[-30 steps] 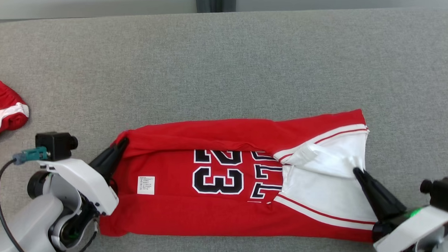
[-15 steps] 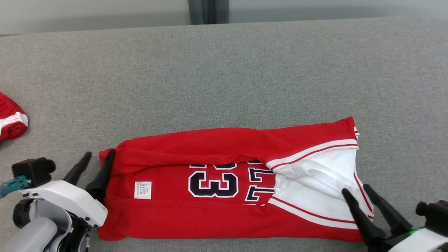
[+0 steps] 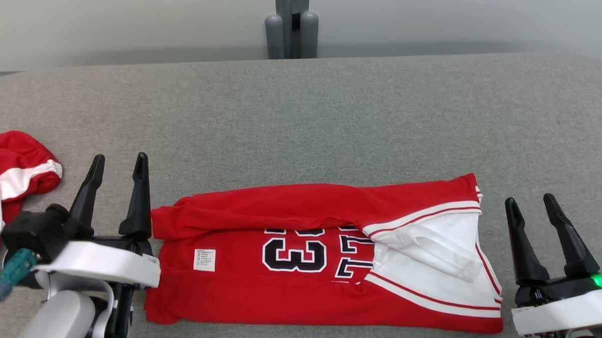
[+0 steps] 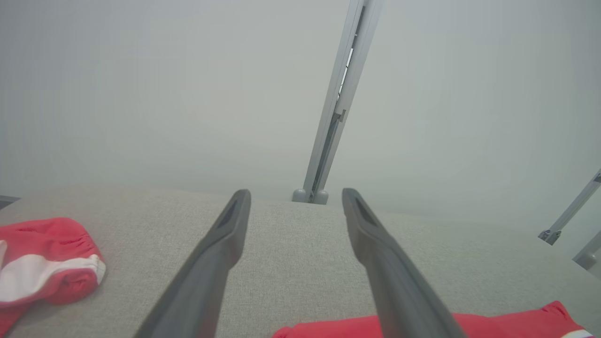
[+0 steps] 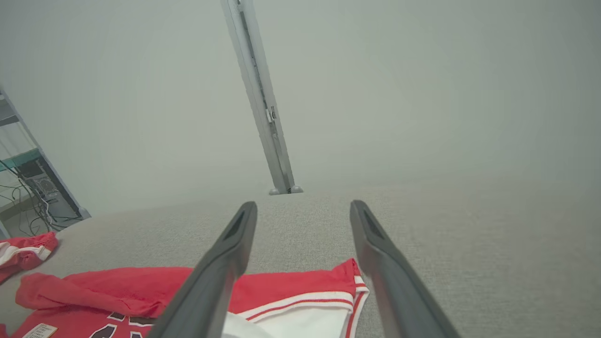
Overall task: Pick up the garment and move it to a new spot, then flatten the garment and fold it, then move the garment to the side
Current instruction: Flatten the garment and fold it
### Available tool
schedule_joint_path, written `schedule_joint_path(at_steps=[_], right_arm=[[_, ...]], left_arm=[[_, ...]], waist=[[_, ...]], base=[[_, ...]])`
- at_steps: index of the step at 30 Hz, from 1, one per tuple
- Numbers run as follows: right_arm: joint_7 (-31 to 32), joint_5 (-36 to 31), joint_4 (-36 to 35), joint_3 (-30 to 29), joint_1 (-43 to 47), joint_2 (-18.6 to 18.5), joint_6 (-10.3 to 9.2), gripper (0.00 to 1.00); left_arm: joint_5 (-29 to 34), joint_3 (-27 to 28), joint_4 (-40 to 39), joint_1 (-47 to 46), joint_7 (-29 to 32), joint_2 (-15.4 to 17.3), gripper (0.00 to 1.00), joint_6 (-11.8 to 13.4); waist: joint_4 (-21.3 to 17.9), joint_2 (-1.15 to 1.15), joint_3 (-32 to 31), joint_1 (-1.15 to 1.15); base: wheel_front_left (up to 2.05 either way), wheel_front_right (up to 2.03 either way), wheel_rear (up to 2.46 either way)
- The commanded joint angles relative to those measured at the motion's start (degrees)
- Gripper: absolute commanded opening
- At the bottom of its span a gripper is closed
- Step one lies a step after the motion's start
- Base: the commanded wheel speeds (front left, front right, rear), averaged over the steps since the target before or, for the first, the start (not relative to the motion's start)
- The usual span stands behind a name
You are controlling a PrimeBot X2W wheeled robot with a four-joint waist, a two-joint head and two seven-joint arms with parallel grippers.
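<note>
Both grips released: my left gripper [image 3: 120, 156] and right gripper [image 3: 529, 198], shut on the ends of the garment [image 3: 297, 269] a second ago, now stand wide and empty, clear of the cloth. Judgement: lengthwise fold laid, further folding remains. Garment lies on the grey surface [image 3: 333, 115] between them. Both arms are raised, fingers pointing away from me

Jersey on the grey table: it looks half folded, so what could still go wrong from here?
1. The jersey has its white lining bunched at its right end; another fold may press that crease in.
2. The left hand and right hand stand open just off the jersey's ends; a regrasp might pinch only the top layer and pull the fold open.
3. A second red garment lies near the left hand; sliding the jersey that way could snag it.
</note>
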Motion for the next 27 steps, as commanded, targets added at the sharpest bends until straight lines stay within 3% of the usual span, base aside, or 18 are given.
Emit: schedule_joint_path(at_steps=[1, 12, 20, 27], right_arm=[[0.47, -1.86, 0.09, -0.75, -0.91, 0.57, 0.00, 1.00], [0.31, -11.74, 5.08, -2.14, 0.95, 4.96, -0.01, 1.00], [-0.16, -12.36, 7.60, -2.39, 2.59, 5.93, -0.01, 1.00], [-0.17, -12.04, 8.61, -2.55, 1.69, 5.67, -0.01, 1.00]], left_arm=[[2.81, 0.91, -1.11, 1.45, -0.17, -0.45, 1.00, 0.67], [13.60, 3.25, 1.65, 7.57, -0.19, -5.17, 1.00, -3.18], [16.62, 4.79, 5.99, 9.22, -0.19, -7.53, 1.00, -7.05], [18.19, 5.34, 7.24, 8.72, -0.20, -8.71, 1.00, -8.39]], waist=[[0.44, 0.00, -0.85, 0.00], [1.27, 0.00, -5.50, 0.00], [1.74, 0.00, -7.25, 0.00], [2.87, 0.00, -6.90, 0.00]], base=[[0.00, 0.00, 0.00], [0.00, 0.00, 0.00], [0.00, 0.00, 0.00], [0.00, 0.00, 0.00]])
